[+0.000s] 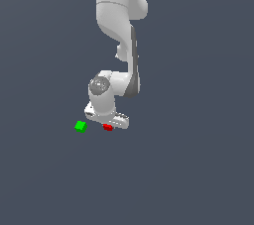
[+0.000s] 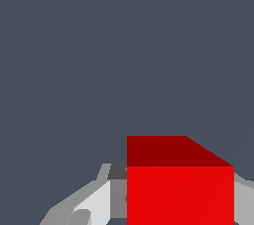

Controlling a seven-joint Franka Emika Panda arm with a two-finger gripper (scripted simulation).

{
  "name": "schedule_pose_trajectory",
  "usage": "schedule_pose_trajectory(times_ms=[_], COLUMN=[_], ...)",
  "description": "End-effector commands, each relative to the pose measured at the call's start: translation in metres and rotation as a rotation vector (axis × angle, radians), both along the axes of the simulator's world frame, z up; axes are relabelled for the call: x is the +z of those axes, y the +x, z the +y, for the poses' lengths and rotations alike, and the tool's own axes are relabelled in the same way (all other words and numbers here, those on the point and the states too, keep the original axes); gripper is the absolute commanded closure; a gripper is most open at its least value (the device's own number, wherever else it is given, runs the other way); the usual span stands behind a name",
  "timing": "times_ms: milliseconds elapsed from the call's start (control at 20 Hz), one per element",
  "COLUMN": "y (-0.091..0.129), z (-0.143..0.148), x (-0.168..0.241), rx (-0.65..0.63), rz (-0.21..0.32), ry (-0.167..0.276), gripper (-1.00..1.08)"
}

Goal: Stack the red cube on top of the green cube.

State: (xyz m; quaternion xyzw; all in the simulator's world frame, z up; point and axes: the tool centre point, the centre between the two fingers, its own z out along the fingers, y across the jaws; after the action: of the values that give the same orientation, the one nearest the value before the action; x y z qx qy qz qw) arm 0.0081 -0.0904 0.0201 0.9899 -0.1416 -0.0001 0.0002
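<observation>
The gripper [image 1: 107, 124] is clamping the red cube [image 1: 107, 127], its white body hiding most of it. The wrist view is cutting off the cube's lower part. The plain green cube [image 1: 80, 126] is sitting apart on the grey surface [image 1: 188, 169].

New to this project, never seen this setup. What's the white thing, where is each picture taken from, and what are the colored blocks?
These are simulator renders. The white thing is a robot arm reaching down to a grey floor. One picture is from a camera off the arm; the other is from a camera on its wrist, looking past the claw. Two small blocks are there: a green cube sitting alone on the floor, and a red cube between the claw's fingers. Whether the fingers already squeeze it cannot be told. The green cube lies toward the exterior view's left of the red one.
</observation>
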Motion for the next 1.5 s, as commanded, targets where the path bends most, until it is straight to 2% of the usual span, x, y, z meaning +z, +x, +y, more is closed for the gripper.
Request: schedule_pose_trajectory(times_ms=[0,500,1100,1450], y=[0.000,-0.001,-0.002,0.000], z=[0.000,0.000,0.000,0.000], x=[0.000,0.011,0.083,0.100], rx=[0.000,0.000,0.000,0.000], rz=[0.000,0.000,0.000,0.000], ry=[0.000,0.000,0.000,0.000], gripper=[1.08,1.08,1.08,1.08])
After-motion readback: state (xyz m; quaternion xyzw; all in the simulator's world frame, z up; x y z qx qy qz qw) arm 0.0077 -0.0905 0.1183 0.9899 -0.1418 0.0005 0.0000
